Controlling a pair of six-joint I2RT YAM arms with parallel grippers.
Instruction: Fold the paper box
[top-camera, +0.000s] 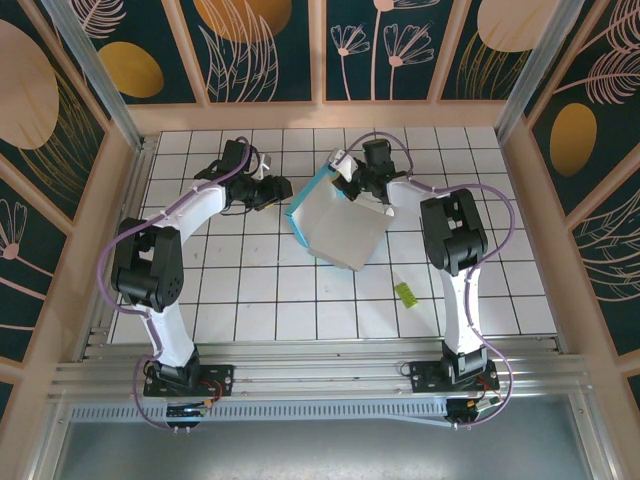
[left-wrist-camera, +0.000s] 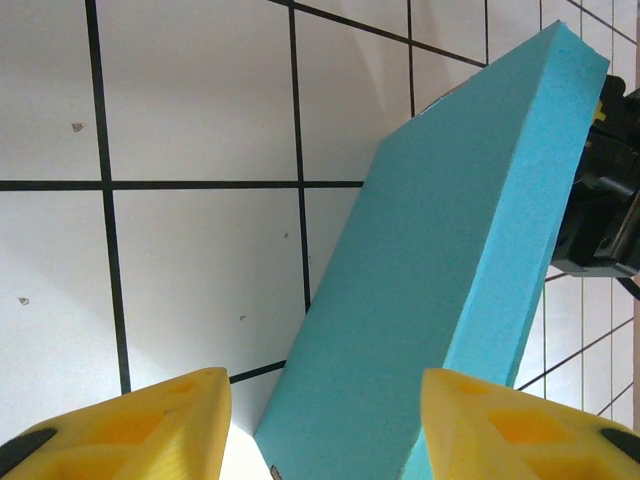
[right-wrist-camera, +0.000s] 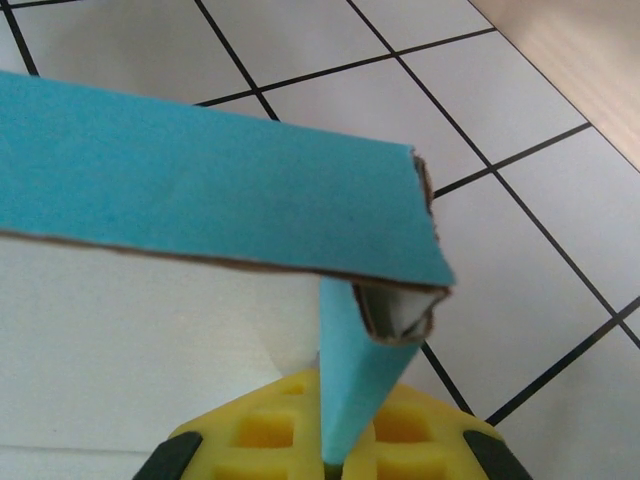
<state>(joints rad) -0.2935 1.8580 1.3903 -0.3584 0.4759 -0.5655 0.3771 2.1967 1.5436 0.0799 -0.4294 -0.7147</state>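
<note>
White tiled table (top-camera: 250, 300): bears everything.
Paper box (top-camera: 340, 230): upper middle of the top view, skewed to the grid, tipped; held by one flap only, it could swing, or the thin card crease or tear, if that flap is pulled. Turquoise long side runs lower left to upper right, white face turned lower right.
Right gripper (right-wrist-camera: 338, 445): pressed together on a turquoise flap.
Left gripper (left-wrist-camera: 325, 430): spread, just beside the box's turquoise side, not gripping.
Lime-green strip (top-camera: 405, 293): lower right, well apart.
</note>
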